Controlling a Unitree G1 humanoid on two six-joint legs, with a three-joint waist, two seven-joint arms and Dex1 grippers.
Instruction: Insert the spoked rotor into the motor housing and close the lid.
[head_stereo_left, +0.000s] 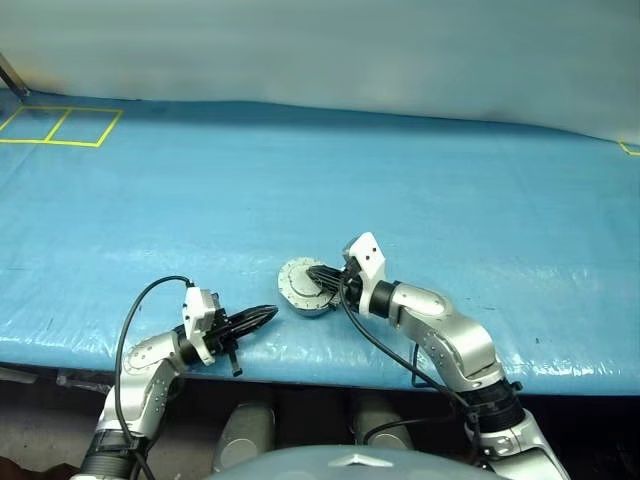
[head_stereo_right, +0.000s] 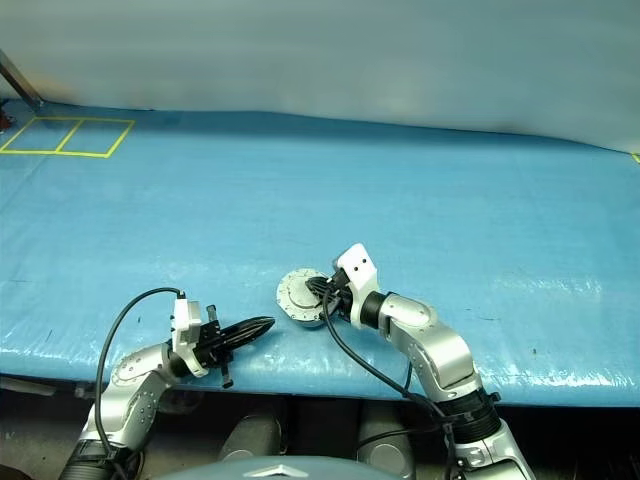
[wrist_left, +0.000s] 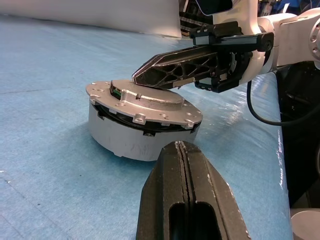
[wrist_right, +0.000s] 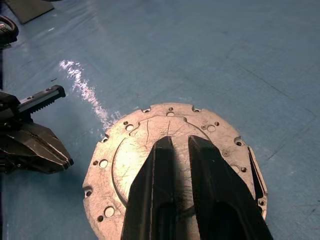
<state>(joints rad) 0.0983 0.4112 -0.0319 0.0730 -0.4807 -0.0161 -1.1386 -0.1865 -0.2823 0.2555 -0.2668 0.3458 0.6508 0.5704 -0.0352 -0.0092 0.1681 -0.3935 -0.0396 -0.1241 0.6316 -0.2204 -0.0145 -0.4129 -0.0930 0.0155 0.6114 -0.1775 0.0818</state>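
Silver lid sits on the housing near the table's front edge, right gripper a bit apart pressing on top, left gripper shut beside, and a hard push could slide it off.

One motor housing with one lid; two hands.

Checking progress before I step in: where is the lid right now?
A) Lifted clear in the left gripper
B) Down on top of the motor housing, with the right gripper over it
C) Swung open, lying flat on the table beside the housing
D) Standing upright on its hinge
B: the lid lies flat on the motor housing, with the right gripper resting its fingers on top.
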